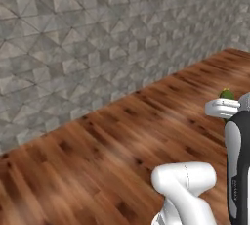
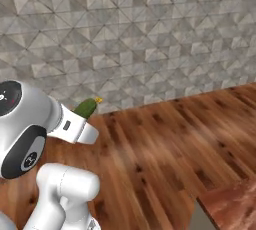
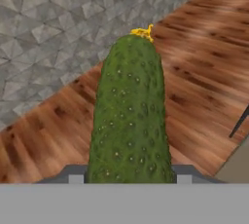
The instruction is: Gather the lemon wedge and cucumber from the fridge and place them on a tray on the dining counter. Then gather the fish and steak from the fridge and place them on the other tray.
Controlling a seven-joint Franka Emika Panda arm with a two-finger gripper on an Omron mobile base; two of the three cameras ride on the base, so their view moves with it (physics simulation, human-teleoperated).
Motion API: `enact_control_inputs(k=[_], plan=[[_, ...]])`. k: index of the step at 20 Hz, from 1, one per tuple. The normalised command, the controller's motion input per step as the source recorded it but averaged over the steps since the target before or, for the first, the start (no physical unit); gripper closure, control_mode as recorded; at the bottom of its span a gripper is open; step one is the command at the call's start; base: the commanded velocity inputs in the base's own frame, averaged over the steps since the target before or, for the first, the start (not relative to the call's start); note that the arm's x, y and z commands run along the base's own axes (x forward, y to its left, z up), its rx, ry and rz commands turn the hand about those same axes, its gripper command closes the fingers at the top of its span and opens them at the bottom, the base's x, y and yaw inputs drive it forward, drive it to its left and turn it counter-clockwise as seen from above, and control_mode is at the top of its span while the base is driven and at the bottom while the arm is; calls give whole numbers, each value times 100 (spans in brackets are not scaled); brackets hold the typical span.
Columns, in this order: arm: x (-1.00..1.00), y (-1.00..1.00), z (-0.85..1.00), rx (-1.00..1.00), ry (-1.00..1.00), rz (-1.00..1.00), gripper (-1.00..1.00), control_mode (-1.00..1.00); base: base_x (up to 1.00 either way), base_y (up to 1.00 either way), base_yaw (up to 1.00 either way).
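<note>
My tool (image 3: 127, 179) clamped on the cucumber (image 3: 130, 116), its yellow tip pointing to 12 o'clock, wood floor (image 1: 146, 121) and grey stone wall (image 2: 125, 34) beyond, table (image 2: 235, 201) corner at 5 o'clock

Bare reddish wood floor (image 1: 122, 136) below stone wall (image 1: 88, 33)

The cucumber (image 3: 130, 116) is dark green, bumpy-dotted, with a yellow tip at 12 o'clock. The floor (image 1: 122, 141) is reddish-brown wood grain. The wall (image 2: 125, 34) shows grey triangular tiles.

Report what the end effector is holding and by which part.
The end effector holds the cucumber by its near end, the yellow-tipped end pointing away from the hand.
</note>
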Motion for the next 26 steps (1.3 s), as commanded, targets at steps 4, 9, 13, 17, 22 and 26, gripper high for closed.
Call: enact_control_inputs(k=[4,9,13,17,22,26], plan=[[0,0,0,0,0,0,100,100,71,59,-53],[0,0,0,0,0,0,100,100,73,58,-52],[0,0,0,0,0,0,100,100,74,56,-53],[0,0,0,0,0,0,100,100,76,57,-52],[0,0,0,0,0,0,100,100,79,59,-51],[0,0,0,0,0,0,100,100,88,56,-49]])
